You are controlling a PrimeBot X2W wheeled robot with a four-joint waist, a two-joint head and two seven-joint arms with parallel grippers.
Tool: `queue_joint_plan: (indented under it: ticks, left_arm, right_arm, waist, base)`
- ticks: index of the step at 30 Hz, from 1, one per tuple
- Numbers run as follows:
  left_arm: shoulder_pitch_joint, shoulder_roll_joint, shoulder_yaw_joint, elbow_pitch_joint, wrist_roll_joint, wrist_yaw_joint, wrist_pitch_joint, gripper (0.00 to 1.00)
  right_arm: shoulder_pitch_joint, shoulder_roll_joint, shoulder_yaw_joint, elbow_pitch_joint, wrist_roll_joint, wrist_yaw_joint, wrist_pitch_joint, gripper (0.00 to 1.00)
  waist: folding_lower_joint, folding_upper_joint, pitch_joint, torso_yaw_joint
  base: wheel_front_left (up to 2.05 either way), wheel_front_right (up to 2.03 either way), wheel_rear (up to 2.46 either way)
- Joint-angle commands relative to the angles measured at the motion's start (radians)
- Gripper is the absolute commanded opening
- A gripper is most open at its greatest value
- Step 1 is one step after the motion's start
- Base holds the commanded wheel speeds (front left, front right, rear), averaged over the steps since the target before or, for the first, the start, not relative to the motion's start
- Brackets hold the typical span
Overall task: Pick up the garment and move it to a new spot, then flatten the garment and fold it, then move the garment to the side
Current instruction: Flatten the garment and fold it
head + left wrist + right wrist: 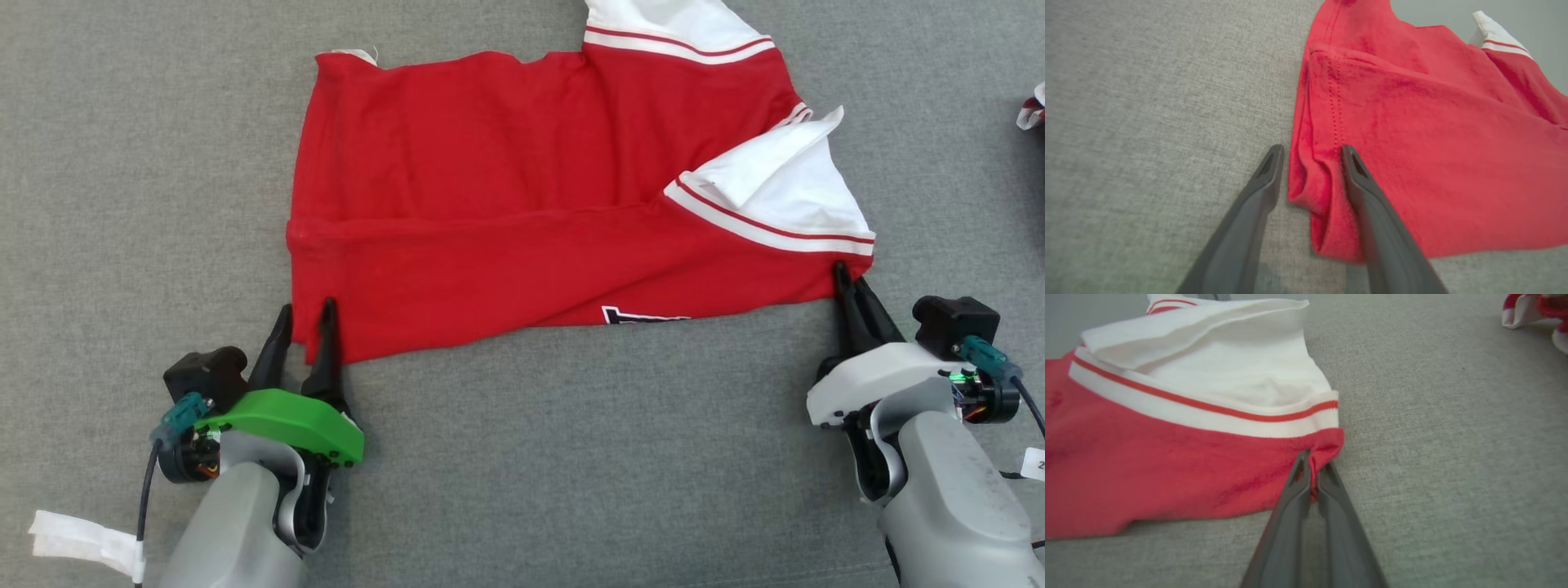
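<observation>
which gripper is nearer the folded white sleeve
Right. The right gripper grips the red shirt at the corner beside the white sleeve; the left gripper straddles its opposite hem corner.

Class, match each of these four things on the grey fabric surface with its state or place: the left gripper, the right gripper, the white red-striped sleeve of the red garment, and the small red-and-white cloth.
Column one:
1. left gripper
2. right gripper
3. white sleeve of the red garment
4. small red-and-white cloth

Column two:
A. shut on the garment's near right corner
B. lying apart, at the head view's right edge
C. fingers apart, astride the garment's near left corner
D. a flap turned over on itself

Pairs: 1-C, 2-A, 3-D, 4-B
</observation>
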Motion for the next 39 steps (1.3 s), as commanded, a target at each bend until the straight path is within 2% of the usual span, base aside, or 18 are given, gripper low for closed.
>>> queue_joint_plan:
  ticks: [1,6,10,15,19,24,25,26,27,28,29,34,39]
  left_arm:
    - [0.052,-0.018,-0.020,0.050,-0.028,-0.008,0.051,0.00]
    - [0.046,0.011,0.085,-0.083,-0.019,-0.005,0.030,0.00]
    - [0.066,0.012,0.138,-0.159,0.010,-0.004,0.029,0.00]
    - [0.133,0.008,0.148,-0.160,0.036,-0.004,0.029,0.00]
    - [0.232,-0.010,0.159,-0.130,0.056,-0.003,0.029,0.00]
    - [0.332,-0.034,0.171,-0.115,0.070,-0.003,0.029,0.00]
    - [0.347,-0.038,0.168,-0.113,0.070,-0.003,0.029,0.04]
    - [0.355,-0.040,0.165,-0.109,0.071,-0.003,0.029,0.26]
    - [0.358,-0.041,0.164,-0.110,0.075,-0.003,0.029,1.00]
    - [0.358,-0.042,0.166,-0.116,0.078,-0.003,0.029,1.00]
    - [0.352,-0.043,0.167,-0.127,0.071,-0.002,0.029,1.00]
    - [0.250,-0.045,0.196,-0.198,0.116,0.006,0.029,1.00]
    - [0.072,-0.024,0.190,-0.134,0.165,-0.001,0.029,1.00]
  right_arm:
    - [0.009,-0.010,0.003,-0.011,0.012,0.000,0.009,0.00]
    - [0.019,-0.033,-0.047,-0.112,0.055,0.000,0.007,0.00]
    - [0.043,-0.052,-0.081,-0.184,0.083,-0.001,0.006,0.00]
    - [0.125,-0.075,-0.093,-0.217,0.112,-0.002,0.006,0.00]
    - [0.246,-0.072,-0.099,-0.216,0.135,-0.002,0.006,0.00]
    - [0.364,-0.064,-0.084,-0.193,0.133,-0.002,0.006,0.00]
    - [0.381,-0.061,-0.077,-0.183,0.129,-0.002,0.006,0.00]
    - [0.389,-0.059,-0.074,-0.175,0.127,-0.002,0.006,0.00]
    - [0.393,-0.058,-0.070,-0.167,0.126,-0.002,0.006,0.50]
    - [0.392,-0.058,-0.070,-0.165,0.123,-0.002,0.006,0.97]
    - [0.385,-0.057,-0.071,-0.164,0.119,-0.002,0.006,1.00]
    - [0.299,-0.065,-0.074,-0.195,0.081,-0.001,0.006,1.00]
    - [0.178,-0.072,-0.047,-0.198,0.050,-0.001,0.006,1.00]
  waist:
    - [0.0000,-0.0001,-0.011,0.005]
    - [0.0000,-0.0001,-0.058,0.012]
    - [0.0000,-0.0001,-0.109,0.018]
    - [0.0000,-0.0001,-0.180,0.023]
    - [0.0000,-0.0001,-0.226,0.025]
    - [0.0000,-0.0001,-0.241,0.029]
    - [0.0000,-0.0001,-0.240,0.030]
    - [0.0000,-0.0001,-0.238,0.031]
    - [0.0000,-0.0001,-0.235,0.031]
    - [0.0000,-0.0001,-0.231,0.032]
    - [0.0000,-0.0001,-0.226,0.033]
    - [0.0000,-0.0001,-0.174,0.035]
    - [0.0000,-0.0001,-0.106,0.025]
  base:
    - [0.00,0.00,0.00]
    - [0.00,0.00,0.00]
    - [0.00,0.00,0.00]
    - [0.00,0.00,0.00]
    - [0.00,0.00,0.00]
    - [0.00,0.00,0.00]
    - [0.00,0.00,0.00]
    - [0.00,0.00,0.00]
    - [0.00,0.00,0.00]
    - [0.00,0.00,0.00]
    - [0.00,0.00,0.00]
    - [0.00,0.00,0.00]
    - [0.00,0.00,0.00]
